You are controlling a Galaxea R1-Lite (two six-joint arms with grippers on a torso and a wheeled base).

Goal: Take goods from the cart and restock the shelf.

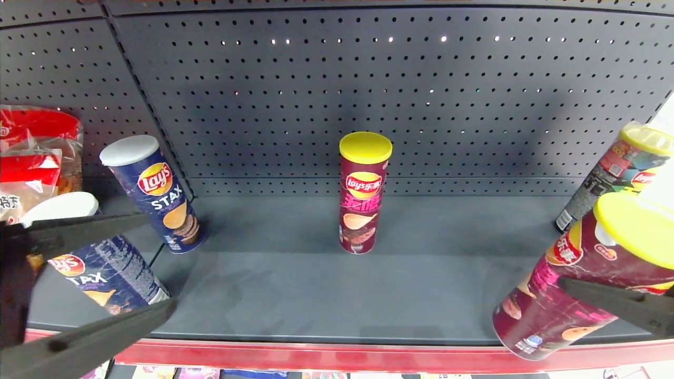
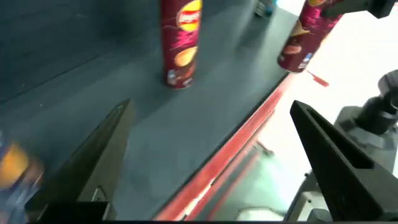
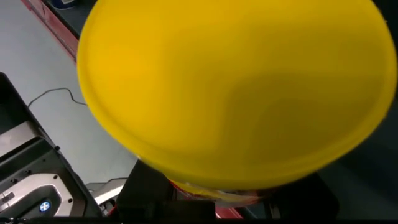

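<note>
A maroon chip can (image 1: 362,196) (image 2: 180,43) with a yellow lid stands upright mid-shelf. My right gripper (image 1: 595,276) is shut on a second maroon can (image 1: 574,279) (image 2: 305,34), held tilted over the shelf's front right corner; its yellow lid (image 3: 236,87) faces the right wrist camera. My left gripper (image 1: 158,263) (image 2: 211,106) is wide open at the front left, with nothing between its fingers in the left wrist view. A blue can (image 1: 105,268) with a white lid stands right by those fingers. Another blue can (image 1: 152,195) stands behind it.
The dark shelf board (image 1: 295,295) has a red front lip (image 1: 337,359) and a pegboard back (image 1: 368,89). A yellow-lidded dark can (image 1: 613,176) stands at the back right. Red snack bags (image 1: 31,152) sit at the far left. Bare shelf lies around the middle can.
</note>
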